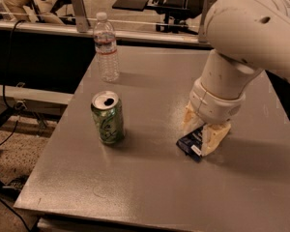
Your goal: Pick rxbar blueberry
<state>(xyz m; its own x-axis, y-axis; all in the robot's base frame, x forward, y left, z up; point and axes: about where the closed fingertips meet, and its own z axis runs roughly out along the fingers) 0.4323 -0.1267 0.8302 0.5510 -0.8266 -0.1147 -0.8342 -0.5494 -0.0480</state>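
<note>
Two cream fingers of the gripper point down at the bench, spread apart rather than clenched. One sits on the left of the bar and one on its right. The bar, a small flat dark navy wrapper with a white label, lies on the bench between them. Its lower end sticks out toward the front edge and its upper end is hidden under the gripper. Whether the fingers touch the wrapper cannot be told.

Above the fingers, the thick white wrist of the arm rises up and to the right, filling the upper right corner.

The bench is a grey, matte surface. The gripper and bar are right of its centre.

Well to the left of the bar stands a green can, upright, its top opened. Farther back, near the left rear corner of the bench, stands a clear bottle with a white cap and a label around its middle. It is upright and well apart from the can.
</note>
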